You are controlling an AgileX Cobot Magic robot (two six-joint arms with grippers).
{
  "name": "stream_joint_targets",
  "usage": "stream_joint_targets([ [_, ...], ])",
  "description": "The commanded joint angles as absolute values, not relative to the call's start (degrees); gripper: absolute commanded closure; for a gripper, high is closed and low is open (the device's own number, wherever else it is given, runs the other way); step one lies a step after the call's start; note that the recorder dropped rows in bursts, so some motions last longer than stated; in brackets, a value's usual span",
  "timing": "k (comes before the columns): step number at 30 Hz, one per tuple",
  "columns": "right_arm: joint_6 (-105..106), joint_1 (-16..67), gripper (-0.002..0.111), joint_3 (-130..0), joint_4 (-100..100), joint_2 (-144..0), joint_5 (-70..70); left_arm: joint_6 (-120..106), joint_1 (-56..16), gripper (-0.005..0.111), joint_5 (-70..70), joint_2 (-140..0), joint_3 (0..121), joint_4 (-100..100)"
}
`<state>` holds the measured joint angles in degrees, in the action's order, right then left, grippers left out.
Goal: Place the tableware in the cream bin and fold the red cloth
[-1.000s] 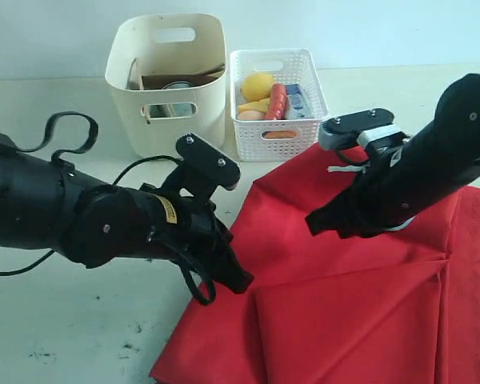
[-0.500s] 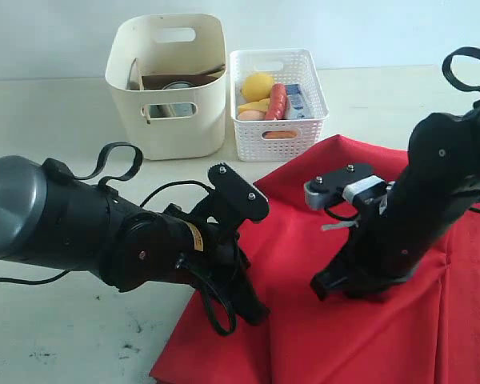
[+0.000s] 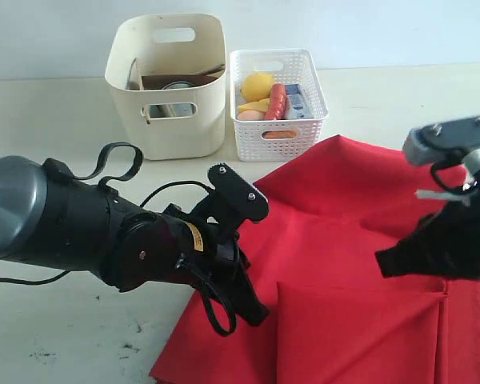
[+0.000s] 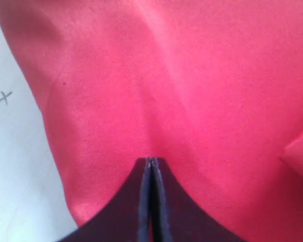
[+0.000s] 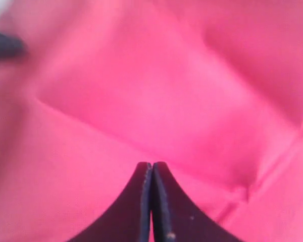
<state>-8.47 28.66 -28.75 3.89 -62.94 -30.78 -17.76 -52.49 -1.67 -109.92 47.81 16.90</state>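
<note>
Lying creased: smooth red cloth (image 3: 328,240) | left pincer (image 4: 150,162) pressed together | right pincer (image 5: 152,165) pressed together

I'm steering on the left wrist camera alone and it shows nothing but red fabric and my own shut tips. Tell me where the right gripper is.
Observer: The right gripper is low over the red cloth, on the right of the exterior view. Its jaws are shut, but they pinch no fabric.
Operator: Now report on the cream bin.
Observer: The cream bin stands upright beyond the cloth, beside the white lattice basket. Brown wooden tableware shows inside it.
Operator: Give me the basket's contents.
Observer: Food only: a yellow lemon and a red sausage are the clearest.
</note>
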Motion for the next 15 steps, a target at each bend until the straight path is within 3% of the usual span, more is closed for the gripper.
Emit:
stream_joint_targets([
  [1,-5.4,29.0,0.108,-28.3,3.9,-56.9,-24.0,-18.0,-52.4,0.107,-1.7,-110.0,48.1,16.7],
  [6,-4.7,29.0,0.108,-28.3,3.9,-64.4,-19.6,-18.0,-52.6,0.107,-1.1,-109.7,48.1,16.9],
  [15,-4.0,29.0,0.108,-28.4,2.4,-90.3,-0.7,-17.7,-54.0,0.107,4.4,-106.2,48.6,18.2],
])
